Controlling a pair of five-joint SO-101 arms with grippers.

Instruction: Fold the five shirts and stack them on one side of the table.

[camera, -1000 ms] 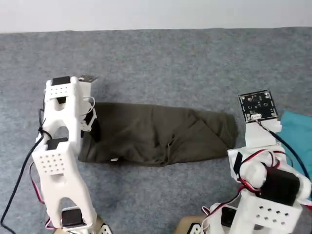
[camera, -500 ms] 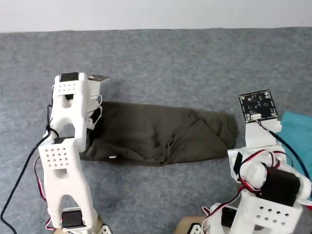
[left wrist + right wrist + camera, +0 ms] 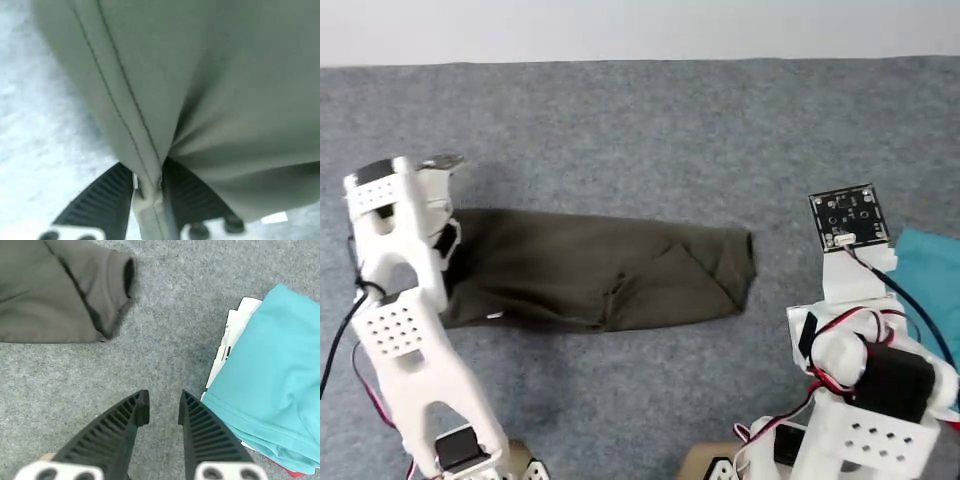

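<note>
An olive shirt [image 3: 600, 285] is laid lengthwise across the grey table [image 3: 650, 130], one end pinched by the left gripper [image 3: 148, 174]. The right gripper [image 3: 163, 409] is held slightly parted, empty, near a teal shirt [image 3: 270, 375].

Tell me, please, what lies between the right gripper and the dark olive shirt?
Nothing: in the right wrist view the stretch from the right gripper to the olive shirt is bare grey table cover.

Our arms are white printed plastic. The left arm [image 3: 405, 340] bears a panel of small holes, with a black cable [image 3: 335, 350] alongside. The right arm [image 3: 860, 430] shows a black servo [image 3: 900, 385], red-and-white wires [image 3: 850, 322] and a square black board [image 3: 848, 216]. Our right gripper [image 3: 163, 407] has ribbed black fingers [image 3: 122, 432].
</note>
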